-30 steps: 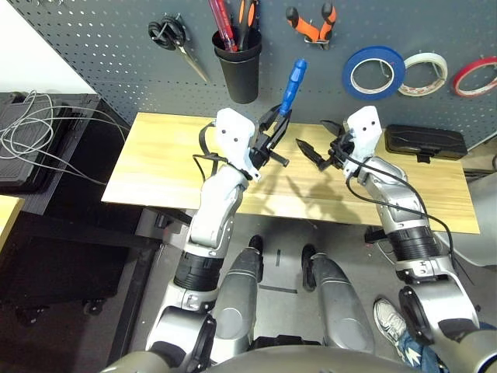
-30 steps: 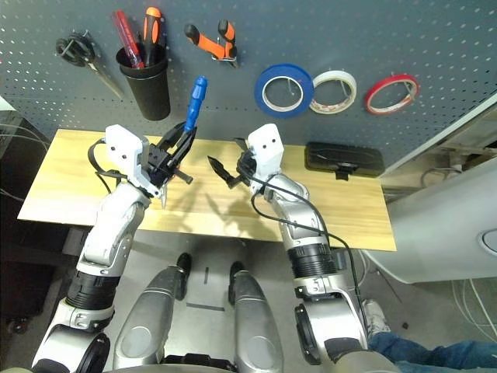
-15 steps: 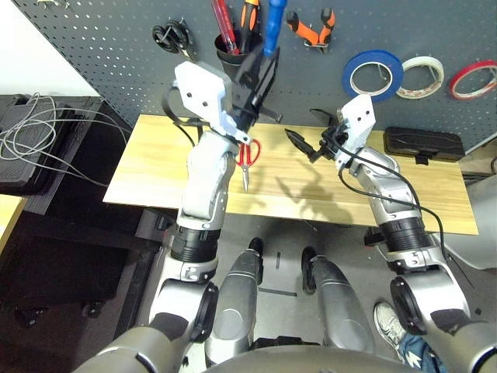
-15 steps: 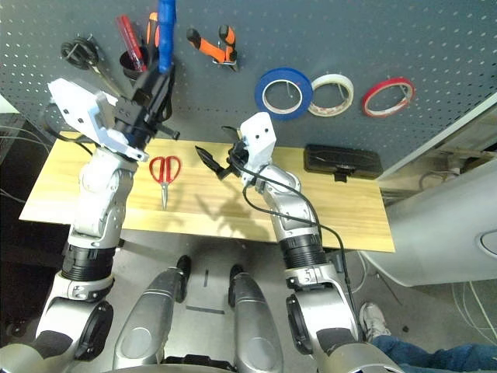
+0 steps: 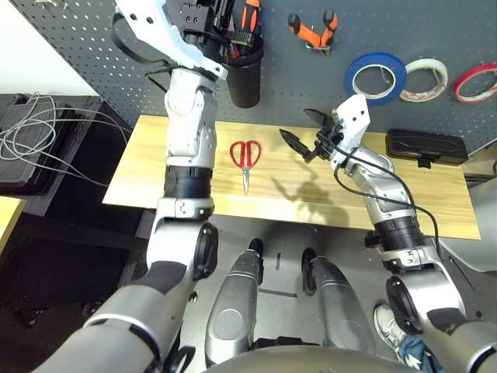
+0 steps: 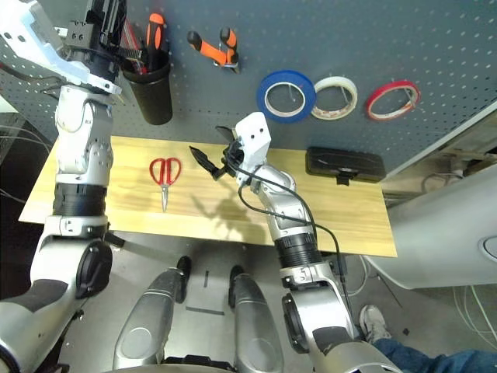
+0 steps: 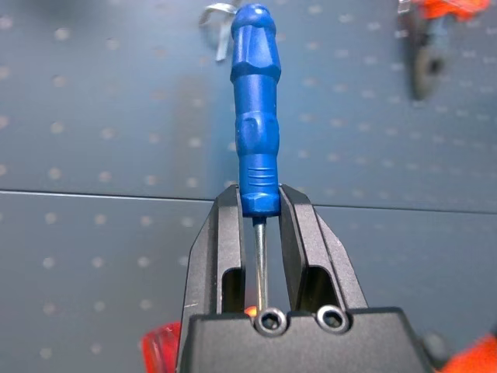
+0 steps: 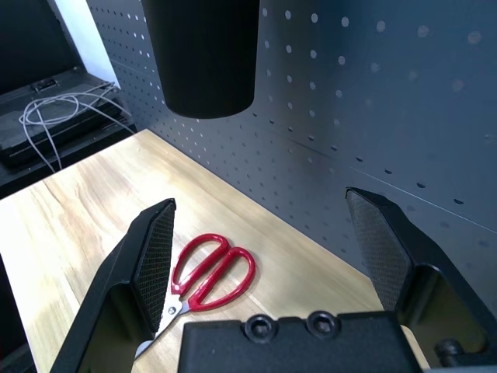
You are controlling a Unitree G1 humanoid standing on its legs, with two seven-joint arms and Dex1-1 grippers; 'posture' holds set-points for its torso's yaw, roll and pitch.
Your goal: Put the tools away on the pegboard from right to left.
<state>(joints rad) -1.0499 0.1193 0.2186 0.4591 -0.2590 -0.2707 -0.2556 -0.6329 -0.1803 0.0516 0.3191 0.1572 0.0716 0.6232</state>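
The robot's left arm (image 5: 189,155) reaches forward, nearly straight, with its wrist high up and the left gripper (image 7: 262,203) closed in a pinch, two black fingers near each other at the tips. The right arm (image 5: 396,217) is bent and held lower, angled inward toward the middle. Its wrist leans to the left, and the right gripper (image 8: 262,203) has its two fingers spread wide apart.

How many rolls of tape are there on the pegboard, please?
3: the blue roll is nearest the pliers, the white roll sits right beside it, and the red roll hangs farthest right.
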